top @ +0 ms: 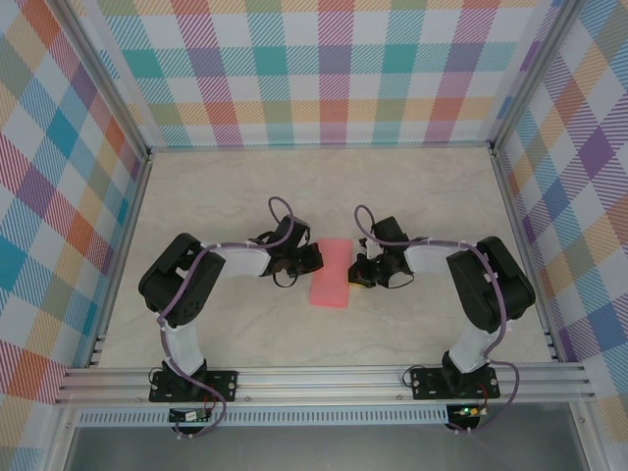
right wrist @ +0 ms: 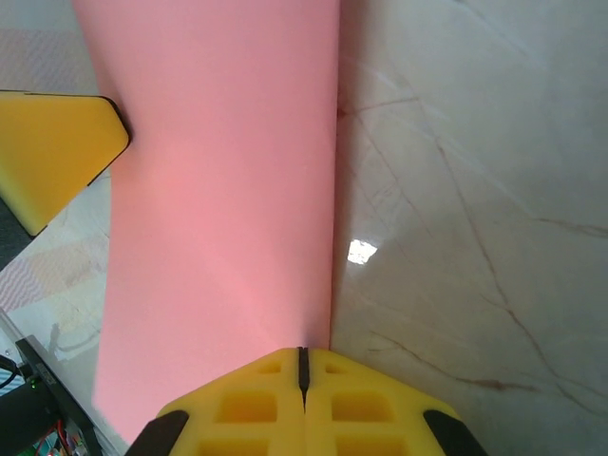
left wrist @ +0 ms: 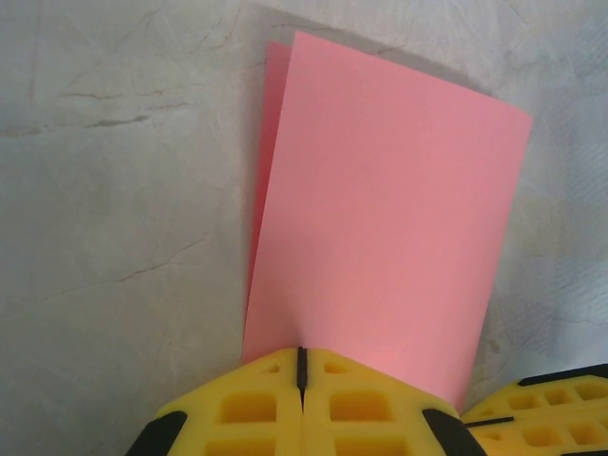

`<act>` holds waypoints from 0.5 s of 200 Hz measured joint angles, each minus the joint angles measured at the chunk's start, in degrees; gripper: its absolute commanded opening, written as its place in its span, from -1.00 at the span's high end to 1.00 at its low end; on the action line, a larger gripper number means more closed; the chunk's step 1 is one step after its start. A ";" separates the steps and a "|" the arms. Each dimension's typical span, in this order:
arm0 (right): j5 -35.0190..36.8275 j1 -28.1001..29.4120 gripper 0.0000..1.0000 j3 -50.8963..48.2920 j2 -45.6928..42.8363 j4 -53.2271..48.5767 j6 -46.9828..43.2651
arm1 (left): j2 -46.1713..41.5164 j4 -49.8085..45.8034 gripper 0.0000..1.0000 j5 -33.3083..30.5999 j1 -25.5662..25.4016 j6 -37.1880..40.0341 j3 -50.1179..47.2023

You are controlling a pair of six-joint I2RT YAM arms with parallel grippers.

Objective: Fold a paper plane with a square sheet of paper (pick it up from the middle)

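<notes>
The thin salmon-pink sheet of paper (top: 332,274) lies folded on the pale marble table (top: 245,186) - my left gripper (left wrist: 302,353) and right gripper (right wrist: 303,353) are clenched at its edges. It is light and floppy - I would pinch it mid-edge.

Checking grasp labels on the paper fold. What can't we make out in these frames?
- Left wrist: the near edge of the square sheet of paper runs under the shut left gripper. Pinched or only pressed down, cannot tell.
- Right wrist: the same holds under the shut right gripper, and the sheet's far end is cut off by the top edge.
- Top external: the sheet's creases, its layers and the fingertip contact are too small to judge.
</notes>
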 measured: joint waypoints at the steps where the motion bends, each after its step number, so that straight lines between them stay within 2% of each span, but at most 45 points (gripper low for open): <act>1: 0.02 0.04 1.00 0.00 -0.02 0.00 0.09 | 0.00 -0.17 0.83 -0.02 0.00 0.13 0.13; 28: 1.05 2.60 1.00 0.11 -0.13 0.09 3.04 | -0.74 -11.23 0.58 -2.36 0.00 2.60 4.79; 60: 4.20 6.58 1.00 0.85 0.07 0.79 8.55 | -3.76 -23.15 0.54 -9.62 0.02 3.02 10.12; 100: 7.06 10.03 1.00 1.29 0.20 3.34 15.67 | -12.61 -28.11 0.54 -16.35 0.02 0.26 7.87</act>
